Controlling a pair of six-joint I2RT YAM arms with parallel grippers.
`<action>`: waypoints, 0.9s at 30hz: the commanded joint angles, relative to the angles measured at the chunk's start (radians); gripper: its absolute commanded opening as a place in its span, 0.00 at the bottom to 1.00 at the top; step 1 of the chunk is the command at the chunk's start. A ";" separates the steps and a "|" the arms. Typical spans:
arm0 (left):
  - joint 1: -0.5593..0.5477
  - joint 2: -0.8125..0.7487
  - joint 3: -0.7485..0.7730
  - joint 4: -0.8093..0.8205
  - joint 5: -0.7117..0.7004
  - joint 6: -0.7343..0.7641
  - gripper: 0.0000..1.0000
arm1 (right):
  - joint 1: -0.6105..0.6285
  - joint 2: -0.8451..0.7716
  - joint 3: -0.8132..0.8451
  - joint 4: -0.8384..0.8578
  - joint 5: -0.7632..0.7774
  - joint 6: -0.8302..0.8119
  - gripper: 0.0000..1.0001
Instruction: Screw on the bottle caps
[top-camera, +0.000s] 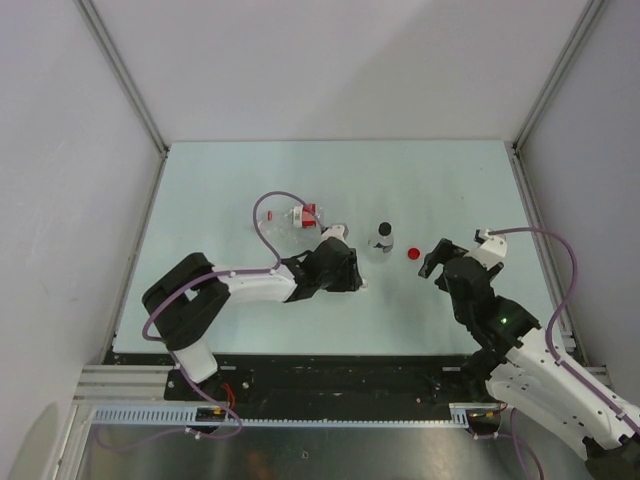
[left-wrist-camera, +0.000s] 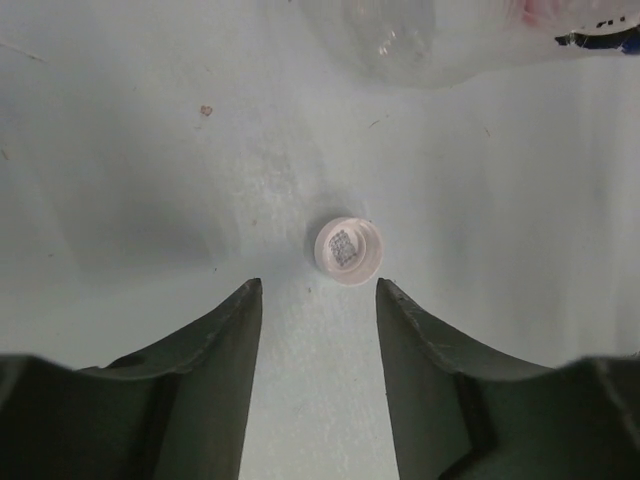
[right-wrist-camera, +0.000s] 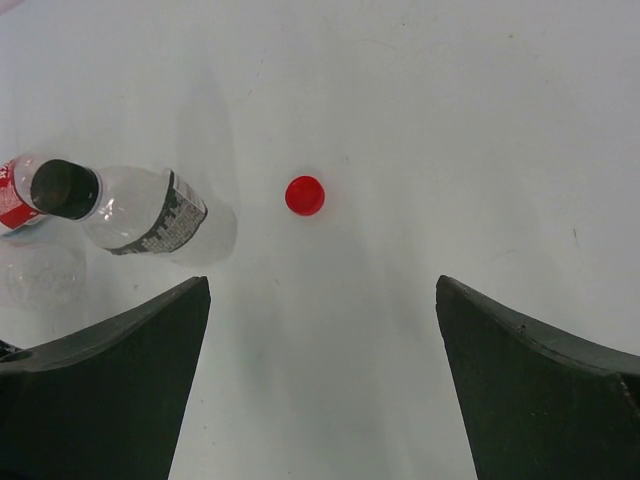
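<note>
Small round white plastic cap (left-wrist-camera: 348, 250): lay near the middle of the bench (top-camera: 450, 180), just ahead of my left claw (left-wrist-camera: 318, 287), whose jaws stood apart and empty, lined up, I judged, for pickup. Small round red plastic cap (right-wrist-camera: 304, 195): lay ahead of my wide-spread right claw (right-wrist-camera: 322, 283).

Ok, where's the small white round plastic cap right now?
The white cap lies on the table just ahead of the left gripper in its wrist view, a clear bottle beyond it.

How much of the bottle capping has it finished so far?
One bottle stands wearing the black cap. The left tool hovers open just short of the white cap, not gripping it. The red cap lies loose on the table, and a red-labelled bottle lies on its side, waiting.
</note>
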 joint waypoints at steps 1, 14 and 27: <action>-0.003 0.041 0.062 0.034 -0.010 -0.023 0.51 | -0.005 -0.015 -0.008 -0.005 0.029 0.031 0.99; -0.003 0.114 0.077 0.034 -0.018 -0.022 0.42 | -0.011 -0.037 -0.029 -0.020 0.061 0.050 0.99; -0.028 0.158 0.126 -0.048 -0.064 -0.007 0.29 | -0.018 -0.036 -0.053 -0.002 0.051 0.051 0.99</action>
